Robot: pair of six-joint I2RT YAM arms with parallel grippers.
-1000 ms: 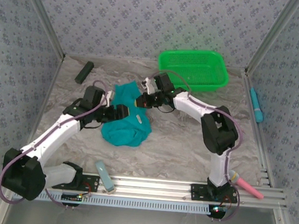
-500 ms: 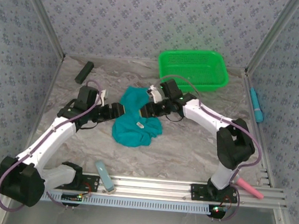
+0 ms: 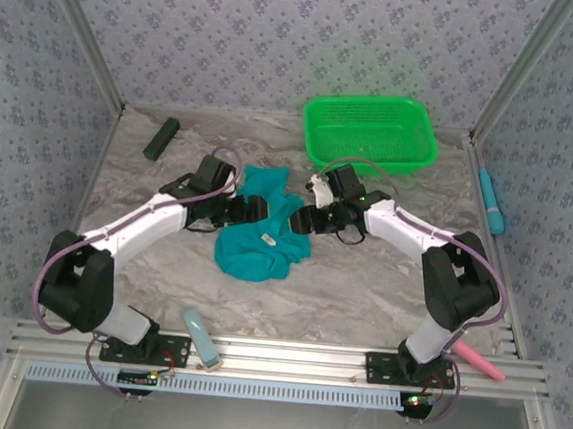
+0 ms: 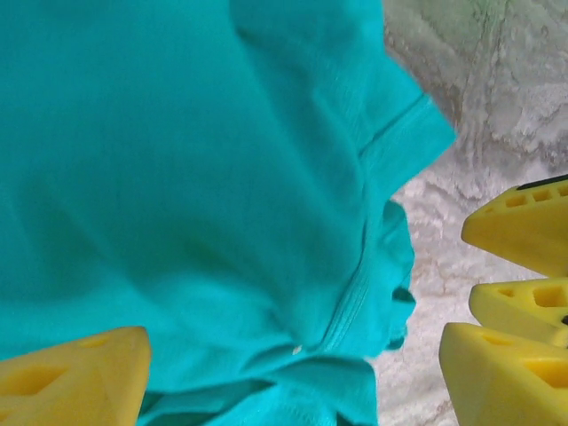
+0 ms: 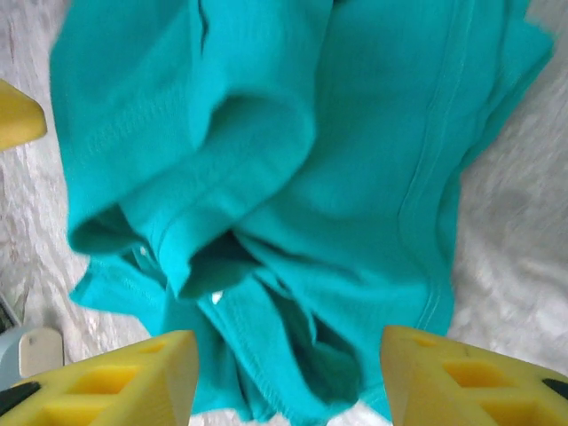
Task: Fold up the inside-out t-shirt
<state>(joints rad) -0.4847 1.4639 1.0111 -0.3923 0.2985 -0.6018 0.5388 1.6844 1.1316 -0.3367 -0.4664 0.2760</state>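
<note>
The inside-out t-shirt (image 3: 258,234) lies bunched in a teal heap mid-table, a small white tag (image 3: 267,238) on top. My left gripper (image 3: 251,210) is at its left upper edge, jaws wide apart. In the left wrist view the left gripper (image 4: 293,382) straddles folded cloth (image 4: 195,177) without pinching it. My right gripper (image 3: 302,219) sits at the shirt's right edge. In the right wrist view the right gripper (image 5: 284,382) is open over a hemmed fold (image 5: 266,186), its fingers (image 5: 115,377) clear of the cloth.
A bright green mesh basket (image 3: 372,132) stands at the back right. A black block (image 3: 161,138) lies back left. A pale blue tool (image 3: 201,336) rests by the near rail, a pink one (image 3: 475,358) near right, a blue one (image 3: 490,202) beyond the right edge.
The right gripper has opened and let go of the shirt, which has settled lower and slightly rightward. The left arm has swung in to the shirt's left edge.
</note>
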